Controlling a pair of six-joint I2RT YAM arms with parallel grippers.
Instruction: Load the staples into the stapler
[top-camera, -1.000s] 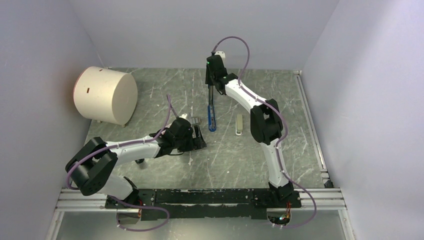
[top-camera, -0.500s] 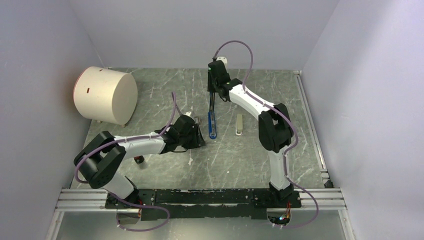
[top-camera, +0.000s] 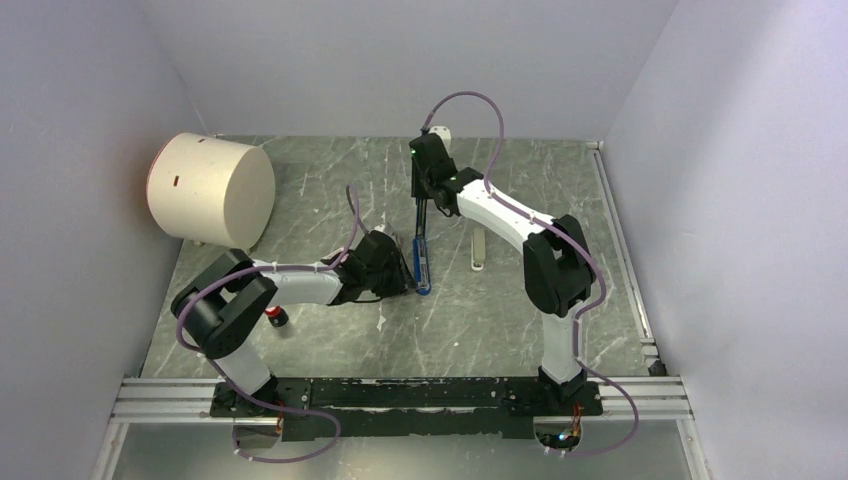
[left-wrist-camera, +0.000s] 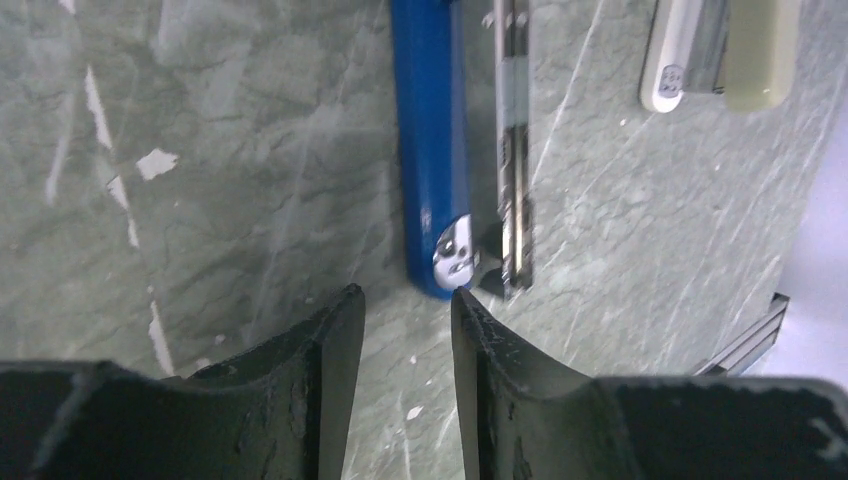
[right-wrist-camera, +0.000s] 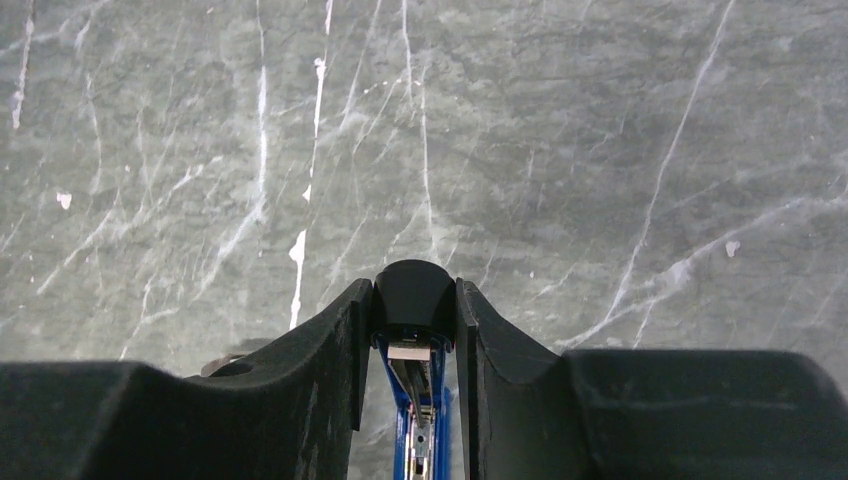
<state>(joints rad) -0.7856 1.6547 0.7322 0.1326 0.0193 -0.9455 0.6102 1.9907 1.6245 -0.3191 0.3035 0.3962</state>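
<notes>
The blue stapler (top-camera: 423, 262) lies open on the table, its black end (right-wrist-camera: 413, 290) at the far side. My right gripper (right-wrist-camera: 410, 300) is shut on that black end and holds it up; it shows in the top view too (top-camera: 422, 192). In the left wrist view the blue half (left-wrist-camera: 430, 140) and the metal rail (left-wrist-camera: 512, 150) lie side by side. My left gripper (left-wrist-camera: 407, 300) is open and empty, its fingertips just short of the stapler's near tip. No loose staples can be made out.
A pale off-white bar (top-camera: 479, 250) lies right of the stapler, also in the left wrist view (left-wrist-camera: 760, 50) with a white piece (left-wrist-camera: 668, 60) beside it. A large cream cylinder (top-camera: 212, 190) stands far left. A small red object (top-camera: 275, 318) lies near my left arm.
My left arm has swung in and its gripper has moved closer to the stapler's near tip. My right gripper has moved toward the front, drawing the stapler along, while keeping hold of the black end.
</notes>
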